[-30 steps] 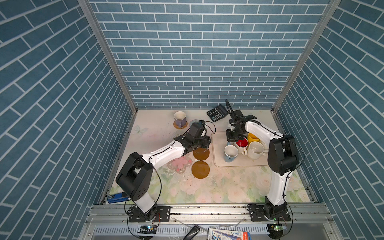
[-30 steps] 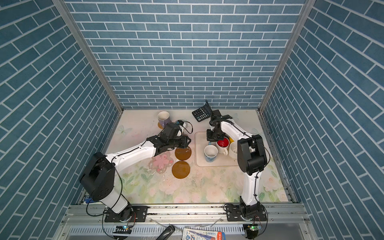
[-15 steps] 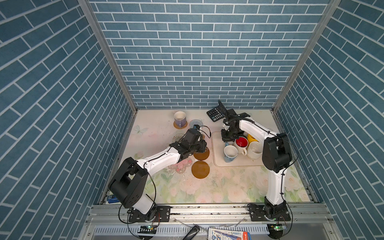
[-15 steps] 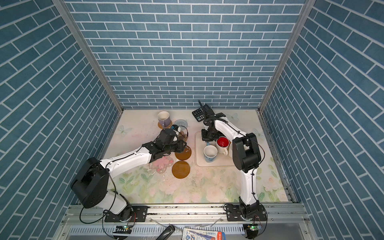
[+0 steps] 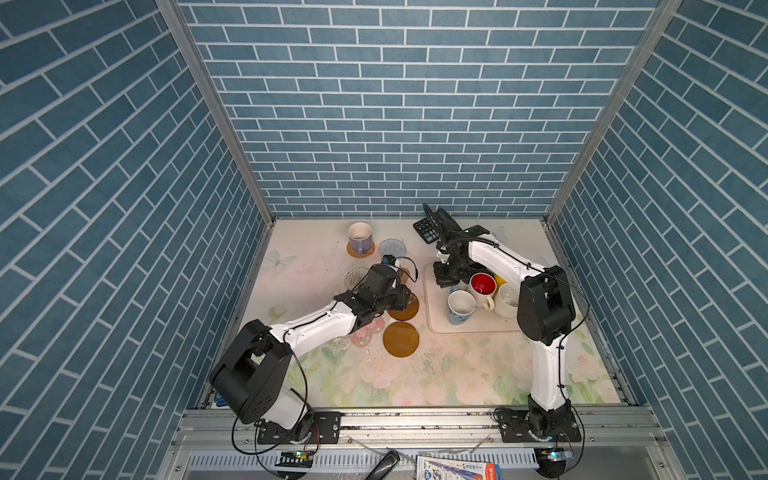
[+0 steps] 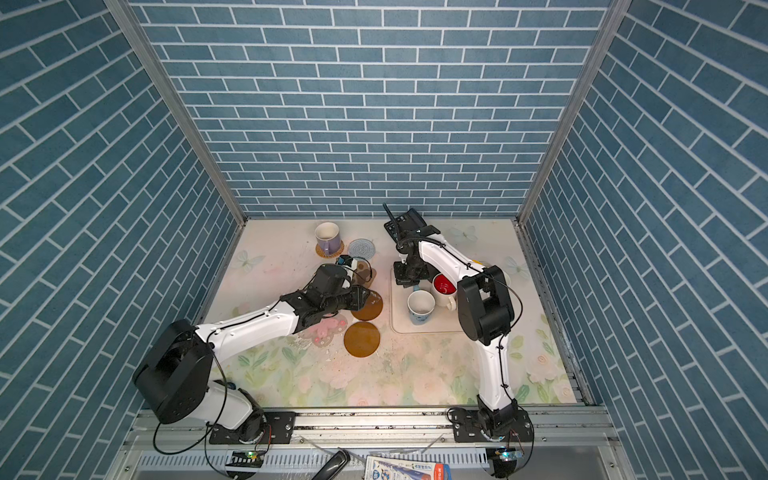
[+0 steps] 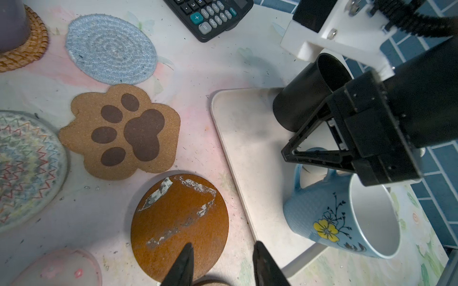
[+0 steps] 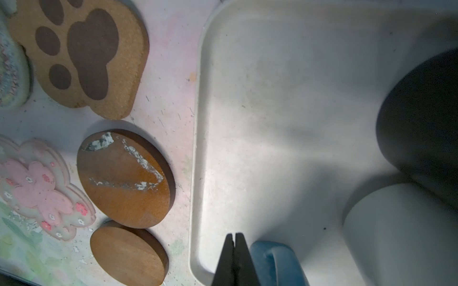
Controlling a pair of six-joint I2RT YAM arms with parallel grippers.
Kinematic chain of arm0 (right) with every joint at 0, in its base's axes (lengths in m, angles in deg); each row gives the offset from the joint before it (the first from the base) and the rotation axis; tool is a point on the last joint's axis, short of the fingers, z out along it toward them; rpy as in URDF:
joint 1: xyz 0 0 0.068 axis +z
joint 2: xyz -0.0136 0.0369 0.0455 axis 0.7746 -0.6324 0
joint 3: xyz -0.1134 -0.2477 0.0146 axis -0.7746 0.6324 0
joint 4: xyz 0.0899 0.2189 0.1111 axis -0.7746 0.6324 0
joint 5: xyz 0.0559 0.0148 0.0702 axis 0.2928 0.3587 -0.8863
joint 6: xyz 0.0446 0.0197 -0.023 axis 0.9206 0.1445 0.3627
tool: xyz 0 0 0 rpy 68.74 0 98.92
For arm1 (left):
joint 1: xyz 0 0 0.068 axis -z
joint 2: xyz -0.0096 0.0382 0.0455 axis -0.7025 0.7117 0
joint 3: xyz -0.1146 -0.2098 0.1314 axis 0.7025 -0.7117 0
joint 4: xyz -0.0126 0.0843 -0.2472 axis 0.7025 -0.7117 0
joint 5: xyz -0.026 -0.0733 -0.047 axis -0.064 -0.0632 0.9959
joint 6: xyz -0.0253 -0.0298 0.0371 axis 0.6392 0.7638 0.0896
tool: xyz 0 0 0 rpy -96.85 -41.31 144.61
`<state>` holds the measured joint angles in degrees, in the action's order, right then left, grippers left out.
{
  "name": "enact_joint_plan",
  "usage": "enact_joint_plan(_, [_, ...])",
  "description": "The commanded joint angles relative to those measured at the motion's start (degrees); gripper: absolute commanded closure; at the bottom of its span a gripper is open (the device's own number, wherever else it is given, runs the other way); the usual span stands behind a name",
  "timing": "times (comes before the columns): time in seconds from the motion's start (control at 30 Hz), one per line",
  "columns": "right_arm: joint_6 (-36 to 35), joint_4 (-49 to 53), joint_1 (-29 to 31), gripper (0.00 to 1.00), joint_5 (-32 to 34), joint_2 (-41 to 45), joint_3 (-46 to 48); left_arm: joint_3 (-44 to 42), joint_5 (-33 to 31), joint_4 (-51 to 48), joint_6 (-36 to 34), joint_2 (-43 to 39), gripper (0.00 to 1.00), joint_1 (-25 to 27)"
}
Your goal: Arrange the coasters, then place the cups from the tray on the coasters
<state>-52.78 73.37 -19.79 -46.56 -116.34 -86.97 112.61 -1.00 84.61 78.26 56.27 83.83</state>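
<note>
right gripper (image 8: 234,235): jaws pressed together, empty, just beside blue mug (image 7: 334,218) handle, near-left part of tray (image 7: 247,148) | left gripper (image 7: 223,247): jaws apart, empty, over amber disc (image 7: 178,218) off tray's left edge | tip: it should spread them before taking the handle (closed, they'd just shove the mug)

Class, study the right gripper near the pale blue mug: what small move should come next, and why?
Probably open the right gripper and straddle the pale blue mug at its handle. The jaws are shut on nothing beside that handle, the mug stands on the tray, and the blue-grey coaster lies bare.
</note>
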Motion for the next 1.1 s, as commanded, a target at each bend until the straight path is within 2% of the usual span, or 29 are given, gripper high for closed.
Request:
enact_joint_plan(0.0, [0.8, 5.3, -0.2, 1.00, 2.8, 0.0, -4.8, -0.8, 1.4, 2.0, 0.3, -0.3, 0.59, 0.3])
enact_joint_plan(0.13, [1.1, 7.6, -1.8, 1.00, 4.4, 3.1, -6.0, 1.7, 4.4, 2.5, 0.1, 1.9, 0.58, 0.3])
enact_joint_plan(0.3, [2.0, 7.1, -4.6, 1.00, 3.5, 10.5, -1.5, 6.0, 5.8, 1.4, -0.1, 5.9, 0.58, 0.9])
enact_joint_plan(0.4, [2.5, 5.9, -6.6, 1.00, 2.1, 16.1, 5.5, 8.4, 5.6, 0.5, -0.1, 8.5, 0.58, 1.7])
enact_joint_plan(0.53, [5.3, -0.3, -10.0, 1.00, -1.9, 27.2, 20.0, 10.5, 4.6, 0.6, 0.1, 11.1, 0.59, 2.9])
enact_joint_plan(0.73, [10.8, -9.8, -10.3, 1.00, -5.0, 40.4, 39.2, 16.4, 6.3, -0.3, 0.4, 17.2, 0.59, 3.6])
enact_joint_plan(0.87, [13.0, -15.9, -10.2, 1.00, -5.7, 43.8, 47.3, 20.7, 6.9, -1.7, -0.2, 20.0, 0.59, 4.2])
enact_joint_plan(1.07, [13.8, -21.0, -10.1, 1.00, -7.1, 42.5, 50.8, 27.5, 6.4, -6.3, -1.4, 24.6, 0.60, 6.1])
